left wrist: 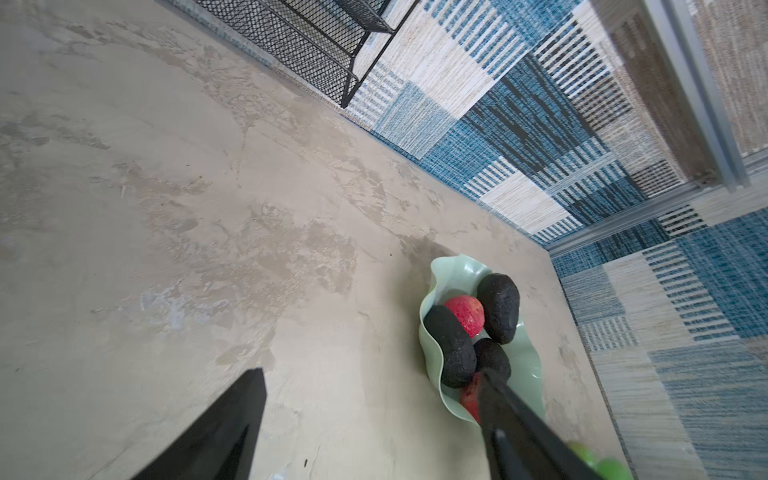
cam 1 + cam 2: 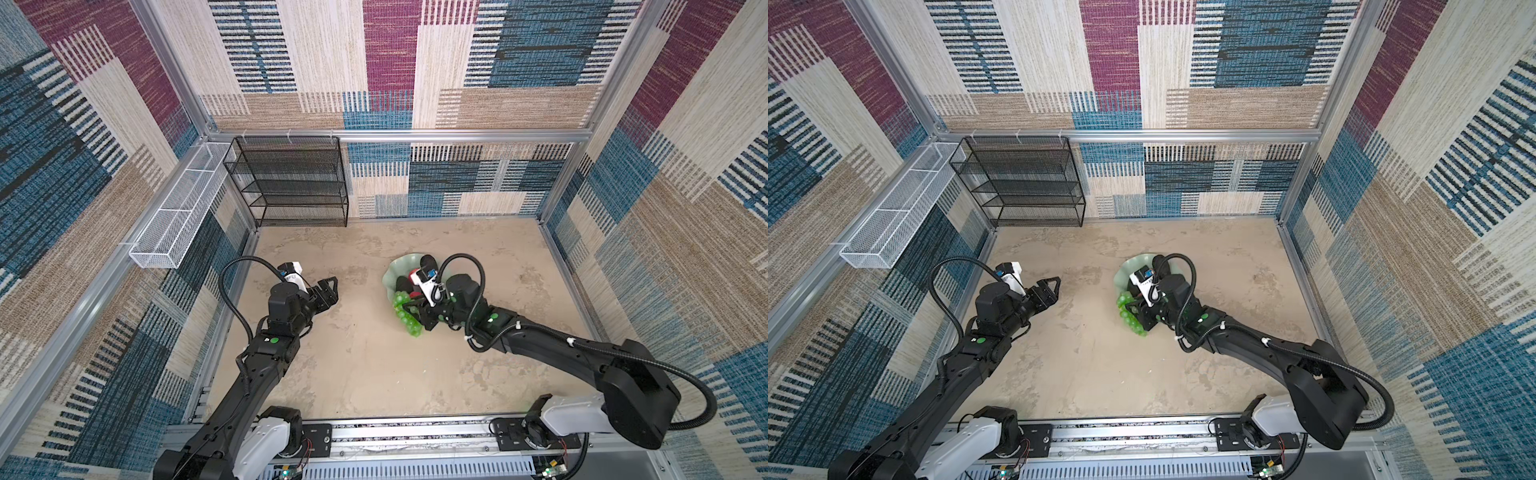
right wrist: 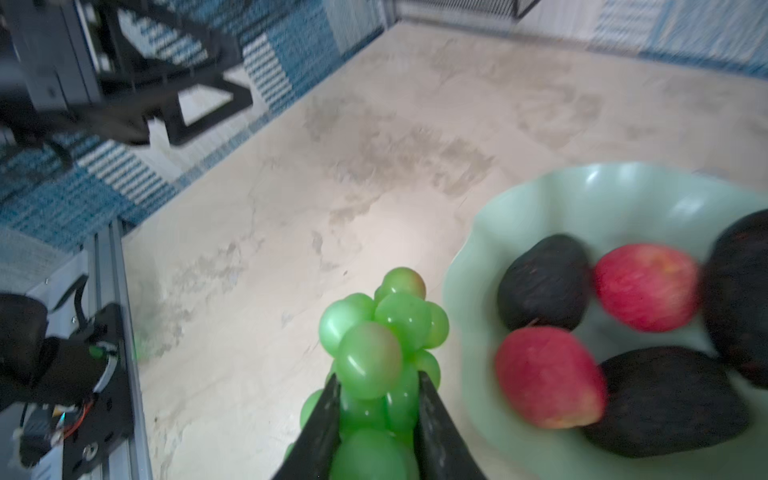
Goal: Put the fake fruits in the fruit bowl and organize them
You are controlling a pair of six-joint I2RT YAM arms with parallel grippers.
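The pale green fruit bowl (image 2: 394, 272) (image 2: 1128, 266) (image 3: 623, 187) (image 1: 432, 299) stands right of the table's middle. In it lie two red apples (image 3: 648, 286) (image 3: 548, 378) and three dark avocados (image 3: 544, 282) (image 3: 665, 403) (image 3: 739, 291). My right gripper (image 3: 379, 378) (image 2: 420, 318) is shut on the green grapes (image 3: 374, 345) (image 2: 404, 313) (image 2: 1128, 313), which sit at the bowl's near-left rim, outside it in the right wrist view. My left gripper (image 2: 330, 286) (image 2: 1054, 284) (image 1: 370, 374) stays open and empty over bare table, left of the bowl.
A black mesh rack (image 2: 291, 183) stands against the back wall at the left. A white wire basket (image 2: 178, 208) hangs on the left wall. The arms' metal rail (image 2: 395, 432) runs along the front edge.
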